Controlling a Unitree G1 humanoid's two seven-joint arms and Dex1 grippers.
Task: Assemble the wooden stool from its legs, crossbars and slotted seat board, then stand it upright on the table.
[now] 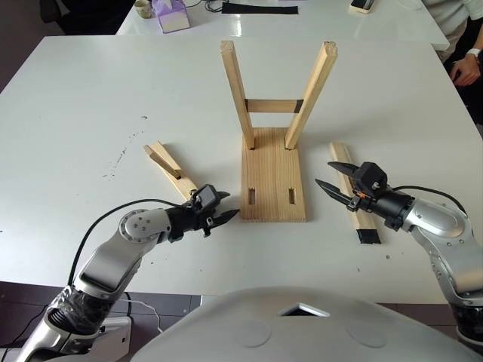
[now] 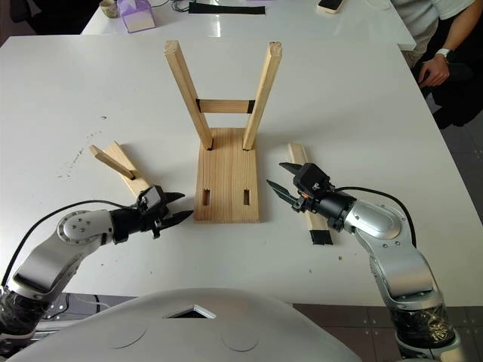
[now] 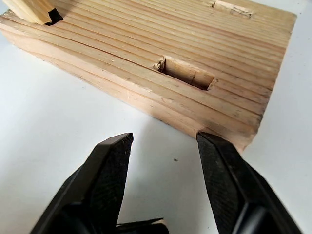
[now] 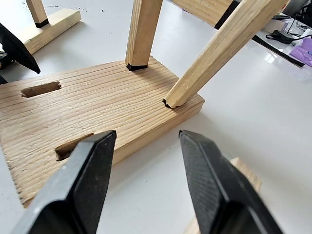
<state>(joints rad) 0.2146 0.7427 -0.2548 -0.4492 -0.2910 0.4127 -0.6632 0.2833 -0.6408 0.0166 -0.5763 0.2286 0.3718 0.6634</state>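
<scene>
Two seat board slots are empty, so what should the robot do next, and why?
Probably lower the open right gripper onto the loose black-tipped wooden piece lying beneath it; two near slots in the flat wooden seat board are empty.

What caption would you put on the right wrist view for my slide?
Open right hand beside the slotted seat board, two legs seated in it, two slots empty.

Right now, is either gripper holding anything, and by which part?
Nothing held. Left gripper and right gripper both have open jaws beside the seat board.
</scene>
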